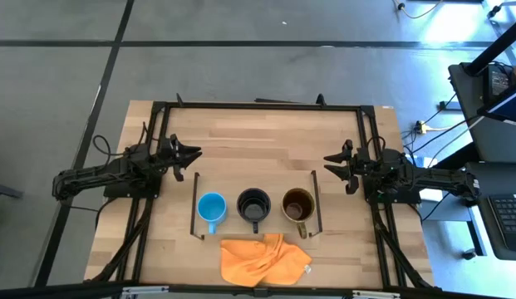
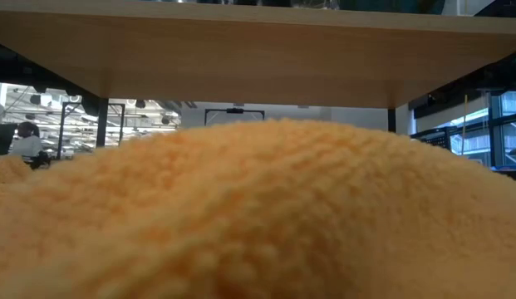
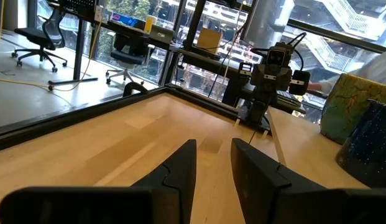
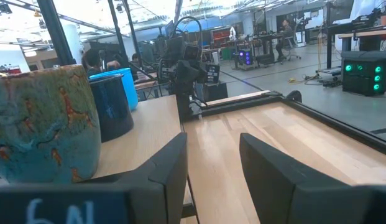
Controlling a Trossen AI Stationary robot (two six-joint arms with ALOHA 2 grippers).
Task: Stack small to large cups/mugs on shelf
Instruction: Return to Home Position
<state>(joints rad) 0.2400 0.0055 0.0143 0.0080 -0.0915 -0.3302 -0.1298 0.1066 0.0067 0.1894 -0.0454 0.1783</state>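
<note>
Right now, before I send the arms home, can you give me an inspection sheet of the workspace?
Surface: light-wood tabletop, bare between the arms.
Job's things: light-blue mug, black mug and olive-brown mug stand upright in a row on the shelf, apart from one another.
Clutter: orange cloth at the front edge, close to the shelf; it fills the low view.
Grippers: left gripper and right gripper at opposite sides, fingers open, holding nothing.
Cables: cable loop by the left arm; floor cables right of the table.
Surroundings: keyboard on a desk at right; person far behind.
</note>
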